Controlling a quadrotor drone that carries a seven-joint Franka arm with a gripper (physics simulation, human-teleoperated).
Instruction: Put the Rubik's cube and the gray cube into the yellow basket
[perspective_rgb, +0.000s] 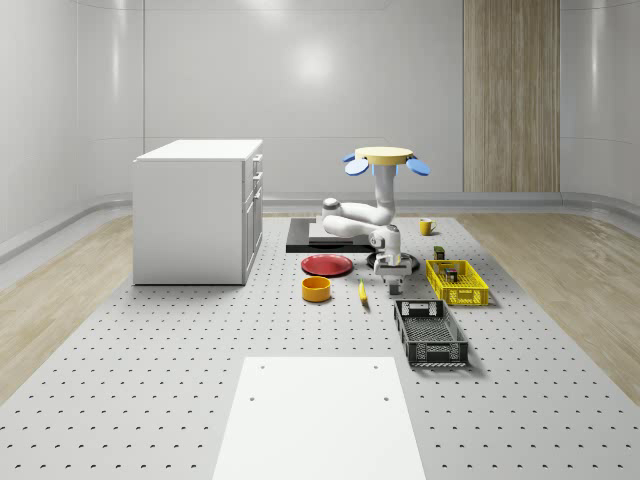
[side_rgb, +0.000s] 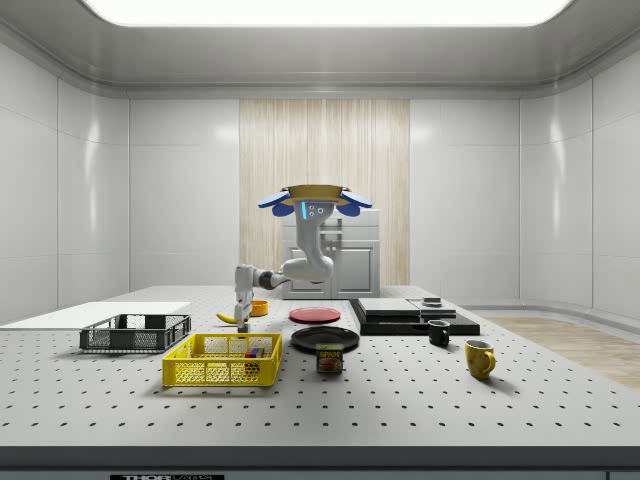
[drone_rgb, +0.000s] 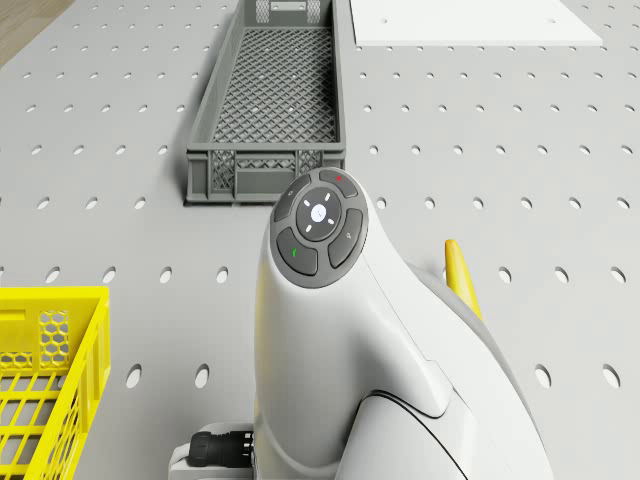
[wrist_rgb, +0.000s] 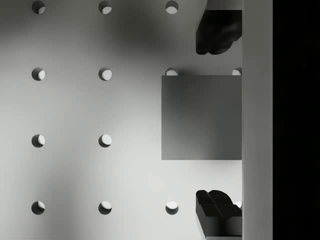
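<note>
Gray cube (wrist_rgb: 201, 117): flat on the perforated surface (wrist_rgb: 75, 170), seen in the wrist view between the two dark fingertips (wrist_rgb: 217, 32) of the hand (wrist_rgb: 218, 120), a gap left on each side; hand spread wide, gripping nothing.

Hand, whole-scene view (perspective_rgb: 391, 285): low over the surface, just beside the yellow basket (perspective_rgb: 457, 283), on that basket's whole-scene left.

Yellow basket: a multicoloured block, seemingly the Rubik's cube (side_rgb: 254, 352), lies inside; detail too small to confirm.

Drone (perspective_rgb: 385, 158): hovers above the surface, behind the yellow basket in the whole-scene view, arm (perspective_rgb: 372, 215) bent downward to the hand.

Gray crate (perspective_rgb: 430, 333): in front of the yellow basket, nearer the whole-scene camera.

Banana (perspective_rgb: 362, 292), orange bowl (perspective_rgb: 317, 289), red plate (perspective_rgb: 327, 265): on the whole-scene left of the yellow basket, beyond the hand.

Yellow mug (perspective_rgb: 426, 227): behind the yellow basket, farther back.

White cabinet (perspective_rgb: 198, 210): well apart from the yellow basket, to the whole-scene left.
</note>
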